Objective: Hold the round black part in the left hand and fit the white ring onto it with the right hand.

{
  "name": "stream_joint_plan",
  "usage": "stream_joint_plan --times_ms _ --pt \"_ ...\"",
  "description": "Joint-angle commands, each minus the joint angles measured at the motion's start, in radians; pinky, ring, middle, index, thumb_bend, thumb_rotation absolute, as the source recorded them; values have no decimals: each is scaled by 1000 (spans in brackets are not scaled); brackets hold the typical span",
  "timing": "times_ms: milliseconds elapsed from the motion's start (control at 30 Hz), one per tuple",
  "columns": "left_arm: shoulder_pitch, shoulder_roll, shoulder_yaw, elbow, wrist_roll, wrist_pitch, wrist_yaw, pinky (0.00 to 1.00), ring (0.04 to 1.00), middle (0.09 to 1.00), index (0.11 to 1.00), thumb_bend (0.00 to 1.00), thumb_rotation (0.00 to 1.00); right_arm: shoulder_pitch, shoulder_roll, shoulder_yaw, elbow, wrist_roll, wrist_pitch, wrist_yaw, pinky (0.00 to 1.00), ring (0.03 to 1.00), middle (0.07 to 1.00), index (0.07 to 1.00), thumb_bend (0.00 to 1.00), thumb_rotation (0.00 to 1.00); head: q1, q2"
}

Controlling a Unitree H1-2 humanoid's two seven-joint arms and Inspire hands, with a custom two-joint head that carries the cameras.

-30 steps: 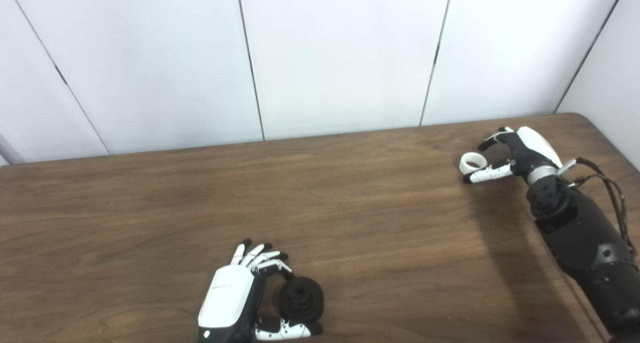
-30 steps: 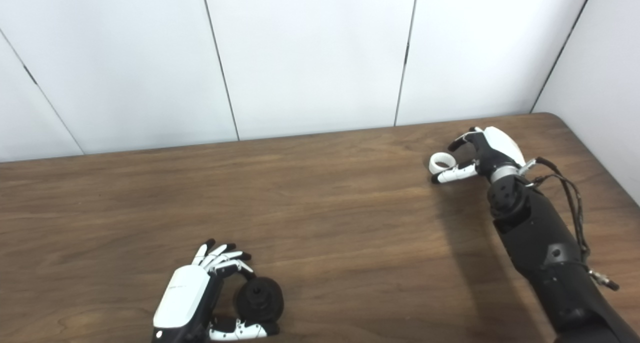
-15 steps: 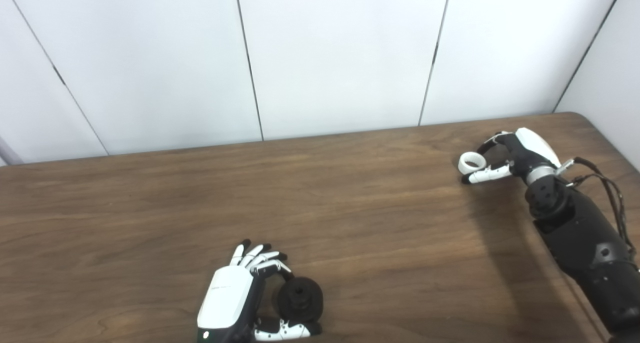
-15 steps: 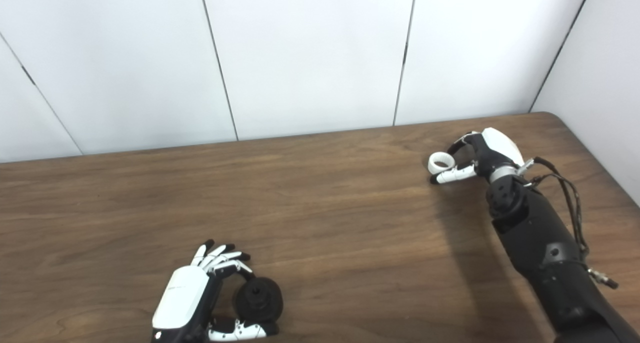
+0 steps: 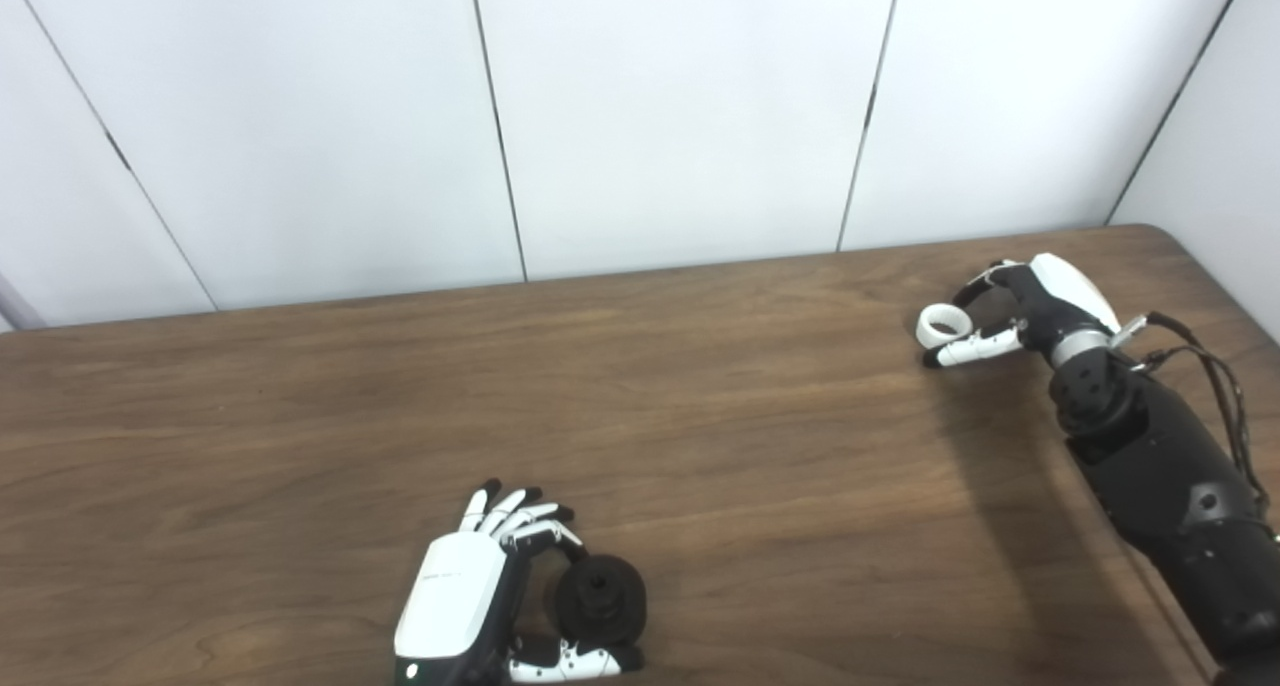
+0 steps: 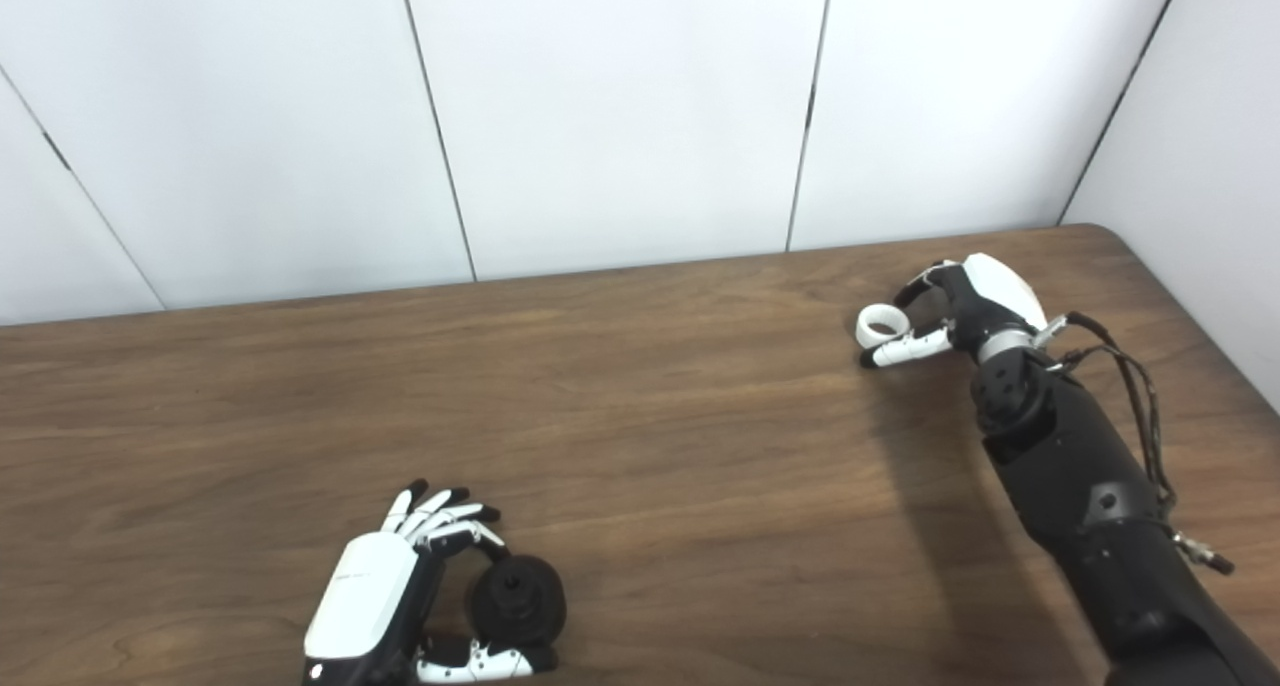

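Left eye view: the right hand (image 5: 1030, 311) reaches to the far right end of the wooden table (image 5: 760, 446), thumb and fingers curled about the white ring (image 5: 940, 325), which sits at the fingertips on the side toward the table's middle, its opening facing up — whether the ring is clamped and clear of the wood or merely bracketed cannot be told. At the near edge the left hand (image 5: 470, 601) cups the round black part (image 5: 601, 599) between thumb and curled fingers, the part lying just to that hand's right with its hub facing upward and resting low against the table. The relation that matters is the gap: ring and part are well apart, the part lying toward the robot and to the left of the right hand, so that hand would have to bring the ring back on a diagonal across the table. Right eye view: the same layout from slightly to the side — the right hand (image 6: 975, 306) with the white ring (image 6: 881, 324) at its fingertips, the left hand (image 6: 385, 606) closed loosely on the round black part (image 6: 516, 599). Judged from both, the fitting is not yet begun, and the ring's open face already matches the upturned hub.
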Motion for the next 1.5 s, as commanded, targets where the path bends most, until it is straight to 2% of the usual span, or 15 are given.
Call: stream_joint_plan --times_ms 0,367,400,433,500,733,933,1033,1233,1400,1467 --pt "15 9 -5 2 20 8 -9 1000 890 774 485 523 52 -45 -17 -7 -5 -5 -11 -21 916 979 919 640 871 233 0 3" --pt "17 6 -8 -2 28 9 -8 1000 890 773 484 523 51 -38 -12 -9 -16 1 -34 -37 970 978 883 584 866 201 3 6" --pt "16 6 -9 0 31 7 -5 1000 887 770 484 523 51 -38 -11 -10 -13 2 -38 -39 988 975 870 528 665 169 3 6" --pt "16 6 -9 0 32 8 -5 1000 886 769 484 523 52 -38 -9 -10 -10 3 -43 -43 994 974 861 509 597 157 3 6" --pt "16 6 -9 -1 31 11 -8 1000 889 772 484 523 52 -38 -8 -9 -5 5 -51 -51 999 961 837 491 540 146 3 6" --pt "16 6 -8 -3 29 11 -9 1000 891 772 484 523 51 -35 -9 4 1 -8 -83 -65 995 888 766 483 523 130 3 7" --pt "18 6 -8 -9 30 13 -14 1000 892 774 484 523 52 -27 -6 4 -9 1 -83 -60 903 876 776 484 522 128 4 11" --pt "18 6 -7 -9 30 13 -14 1000 892 774 484 523 52 -24 -6 4 -11 0 -80 -61 934 882 772 484 522 127 4 11" --pt "19 3 -9 -11 29 17 -17 1000 897 778 484 523 51 -11 -17 10 -23 -3 -89 -52 926 900 776 485 522 128 7 11" --pt "17 3 -13 -3 37 14 -4 1000 891 772 484 524 52 21 -34 2 -100 11 -109 -27 989 900 781 485 522 128 9 11" --pt "15 3 -13 -2 34 13 -4 1000 889 771 484 523 52 36 -37 -5 -147 18 -110 -13 980 902 792 485 522 129 7 13"
